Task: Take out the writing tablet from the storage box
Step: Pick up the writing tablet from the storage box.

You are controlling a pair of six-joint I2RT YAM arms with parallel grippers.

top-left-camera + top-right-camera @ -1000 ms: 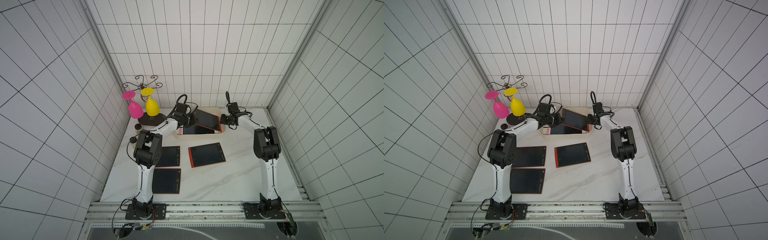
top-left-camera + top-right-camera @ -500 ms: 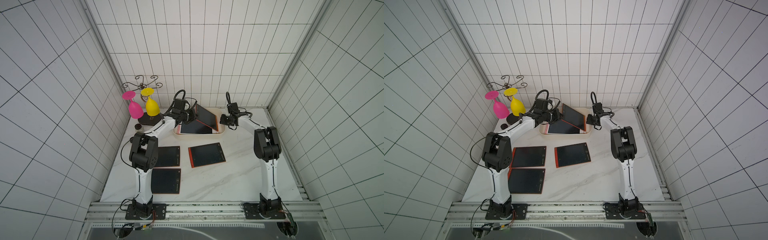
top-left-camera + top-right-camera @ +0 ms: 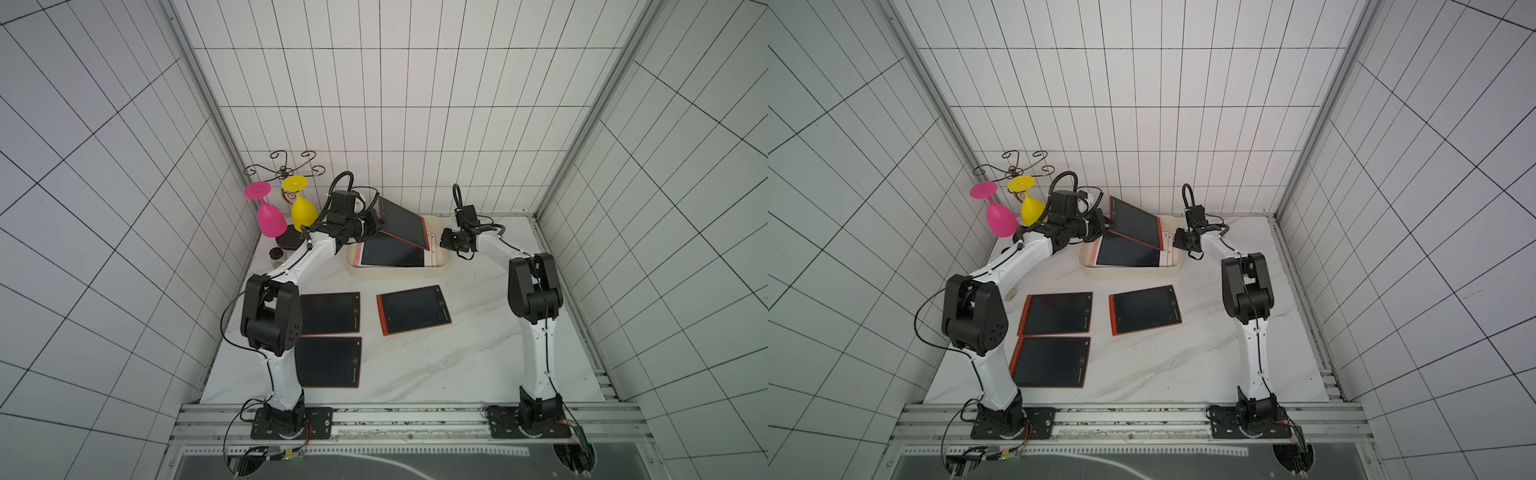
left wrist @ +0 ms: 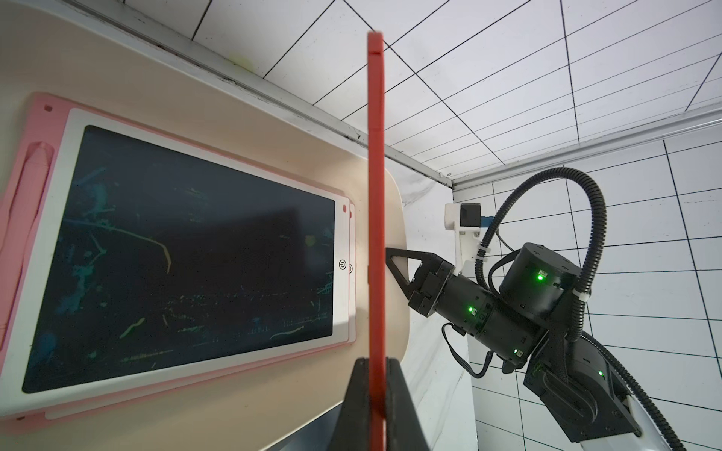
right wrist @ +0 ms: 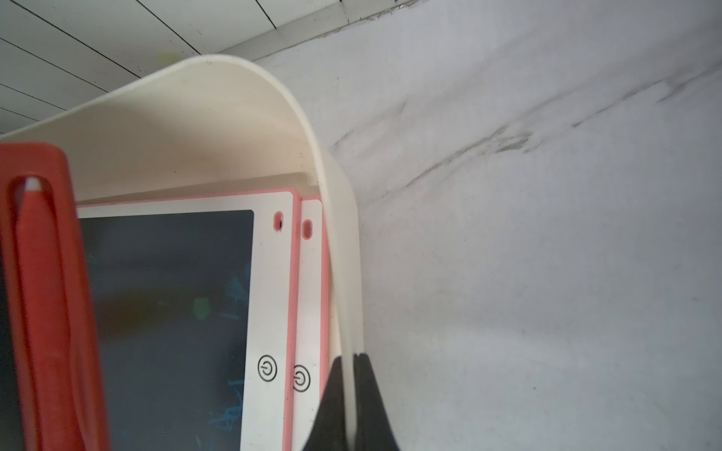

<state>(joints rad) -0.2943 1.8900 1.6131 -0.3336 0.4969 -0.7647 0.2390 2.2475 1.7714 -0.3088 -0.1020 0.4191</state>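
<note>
Could slip or pivot: pinched by one edge only in the left gripper (image 4: 377, 390), clamped on the red writing tablet (image 3: 403, 224), the rest of the slab hanging free. Judged thin, smooth and stiff, so liable to swing in the grip on any quick turn. Could also snag the storage box (image 3: 395, 272) with the low end on the way out; no telling from the top views whether clear of the rim. Could then drag the box along, hence the right gripper (image 5: 347, 375), closed astride the box's side wall and pinning it. Could land on the dark tablets (image 3: 413, 309) lying on the table in front of the box, if lowered carelessly.

Hangs tilted above the box, low end toward the wall pinched by the right gripper. Dark screen, orange-red frame, a red stylus (image 5: 35, 273) seated in a slot along one edge. Shows edge-on in the left wrist view as a thin straight strip. Underneath, inside the box: pink-and-white tablets (image 4: 195, 254), at least two, stacked slightly offset.
</note>
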